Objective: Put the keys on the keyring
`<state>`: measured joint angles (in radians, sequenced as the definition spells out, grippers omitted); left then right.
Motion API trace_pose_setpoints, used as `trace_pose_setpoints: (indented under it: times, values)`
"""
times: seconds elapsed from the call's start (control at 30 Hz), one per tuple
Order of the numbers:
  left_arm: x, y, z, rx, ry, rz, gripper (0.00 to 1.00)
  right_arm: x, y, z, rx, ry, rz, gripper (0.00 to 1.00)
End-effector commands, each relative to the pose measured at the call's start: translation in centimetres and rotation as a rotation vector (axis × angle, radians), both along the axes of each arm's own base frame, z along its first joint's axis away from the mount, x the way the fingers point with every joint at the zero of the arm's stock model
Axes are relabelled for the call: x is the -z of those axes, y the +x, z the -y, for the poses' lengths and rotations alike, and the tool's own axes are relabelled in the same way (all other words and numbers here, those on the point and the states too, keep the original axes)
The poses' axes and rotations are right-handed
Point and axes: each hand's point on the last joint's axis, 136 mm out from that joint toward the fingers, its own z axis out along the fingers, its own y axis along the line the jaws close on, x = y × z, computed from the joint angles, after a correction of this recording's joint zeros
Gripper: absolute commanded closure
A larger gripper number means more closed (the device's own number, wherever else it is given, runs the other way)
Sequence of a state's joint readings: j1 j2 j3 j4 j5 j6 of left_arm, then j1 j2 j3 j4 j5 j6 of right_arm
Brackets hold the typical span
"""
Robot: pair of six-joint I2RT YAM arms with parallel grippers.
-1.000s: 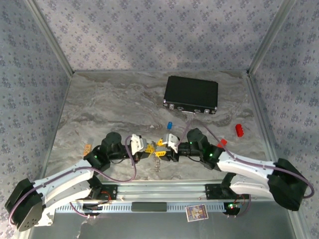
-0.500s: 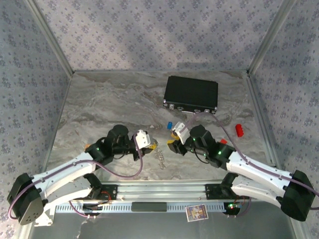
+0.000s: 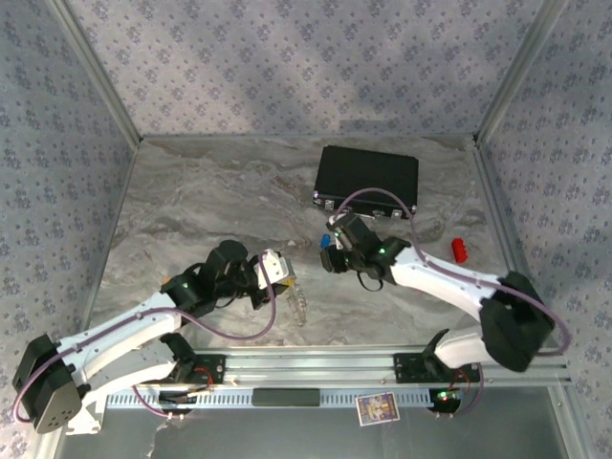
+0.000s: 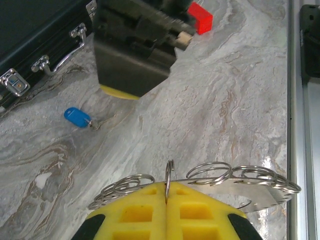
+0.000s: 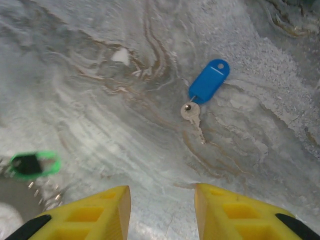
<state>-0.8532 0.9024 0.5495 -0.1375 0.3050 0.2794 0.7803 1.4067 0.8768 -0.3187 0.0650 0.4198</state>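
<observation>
Pinching the keyring (image 4: 207, 182), my left gripper (image 4: 166, 192) has its fingers pressed together on the wire. The ring's loops fan out to either side, well to the near side of the case (image 3: 367, 181). My right gripper (image 5: 161, 200) hangs with jaws apart above the blue key (image 5: 208, 81), which lies flat on the table (image 3: 210, 201) just near of the case's latches. The green key (image 5: 31, 164) is a blur farther from the case; I cannot tell whether it is threaded.
</observation>
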Motion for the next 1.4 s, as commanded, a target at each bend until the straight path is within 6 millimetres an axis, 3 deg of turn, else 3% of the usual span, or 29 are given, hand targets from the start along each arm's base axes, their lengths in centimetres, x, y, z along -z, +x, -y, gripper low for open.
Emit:
trace_pose_setpoints:
  times: [0.0, 0.27, 0.97, 1.37]
  values:
    - [-2.4, 0.5, 0.0, -0.025, -0.035, 0.046, 1.00, 1.0, 1.6, 0.9, 0.132, -0.031, -0.048, 0.60]
    - [-2.4, 0.5, 0.0, -0.030, -0.035, 0.042, 1.00, 3.7, 4.2, -1.5, 0.136, -0.049, -0.111, 0.63]
    - [-2.1, 0.4, 0.4, -0.012, -0.040, 0.042, 1.00, 7.2, 6.4, -0.9, 0.256, -0.162, -0.137, 0.75]
    - [-2.1, 0.4, 0.4, -0.010, -0.038, 0.045, 1.00, 7.3, 6.6, -1.0, 0.257, -0.171, -0.136, 0.93]
